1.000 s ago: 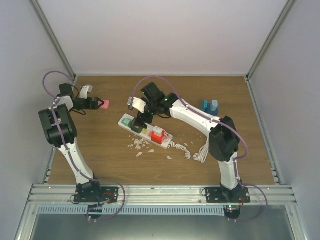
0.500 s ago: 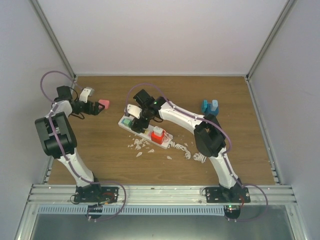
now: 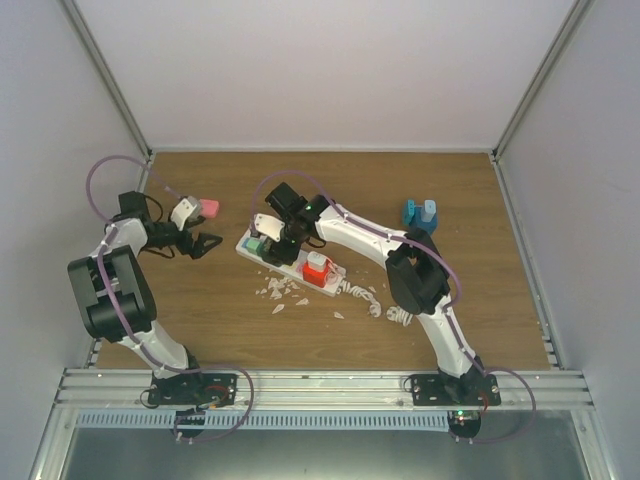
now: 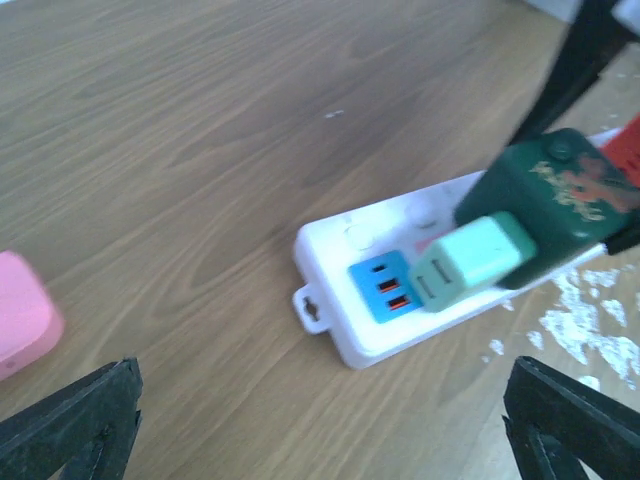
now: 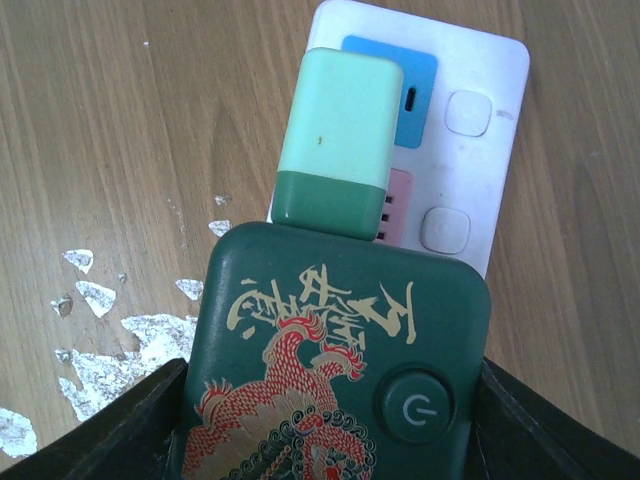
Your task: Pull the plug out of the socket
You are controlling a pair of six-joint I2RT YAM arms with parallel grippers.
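The right gripper [image 5: 325, 440] is clenched on a dark-green, round-cornered plastic plug [image 5: 330, 350] printed with a gold-and-red dragon and bearing a round power button, its black fingers [image 5: 120, 440] pressing on the plug's two sides. The plug sits on a long white plastic power strip [image 5: 470, 150], just beside a mint-green, smooth-faced block adapter [image 5: 335, 140] plugged in next to the strip's blue USB panel; whether the plug's prongs are seated is hidden beneath its body. Farther along the strip in the top view stands a red plug with a white top [image 3: 317, 268], and a coiled white cable [image 3: 385, 305] trails from that end. White flakes [image 3: 280, 292] lie scattered on the wood-grain table [image 3: 230, 320] beside the strip. To the left, the left gripper [image 4: 320, 430] hangs released, its dark jaws spread wide over the boards and facing the strip's end. A soft-edged pink block [image 4: 20, 315] lies on the table just beside its left finger. Two upright blue pieces [image 3: 420, 213] stand close together, near the table's far right side.
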